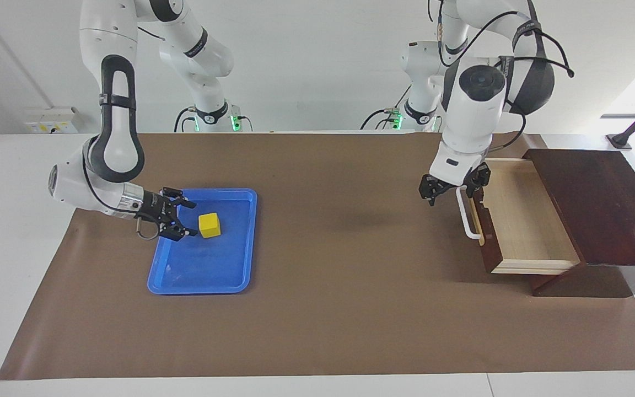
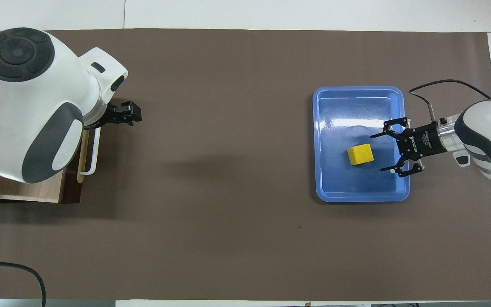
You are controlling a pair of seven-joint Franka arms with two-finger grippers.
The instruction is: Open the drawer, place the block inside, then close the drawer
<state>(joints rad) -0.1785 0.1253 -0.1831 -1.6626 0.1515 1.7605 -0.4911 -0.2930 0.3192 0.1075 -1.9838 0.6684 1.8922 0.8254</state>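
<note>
The drawer (image 1: pixel 521 220) of the dark reddish-brown box (image 1: pixel 604 204) stands pulled out at the left arm's end of the table, its pale wood inside bare. My left gripper (image 1: pixel 453 186) is open and hangs over the end of the white handle (image 1: pixel 467 220) that is farther from the robots, holding nothing. In the overhead view the left arm covers most of the drawer (image 2: pixel 19 189), and the gripper (image 2: pixel 130 113) shows beside the handle (image 2: pixel 94 153). The yellow block (image 1: pixel 210 225) (image 2: pixel 360 154) lies in the blue tray (image 1: pixel 199 290). My right gripper (image 1: pixel 193 219) (image 2: pixel 377 152) is open, low over the tray, right beside the block, jaws facing it.
The blue tray (image 2: pixel 356 106) lies on the brown mat (image 1: pixel 339 231) toward the right arm's end. The drawer's handle and front stick out over the mat. A black cable (image 2: pixel 11 268) lies at the table's corner near the left arm's base.
</note>
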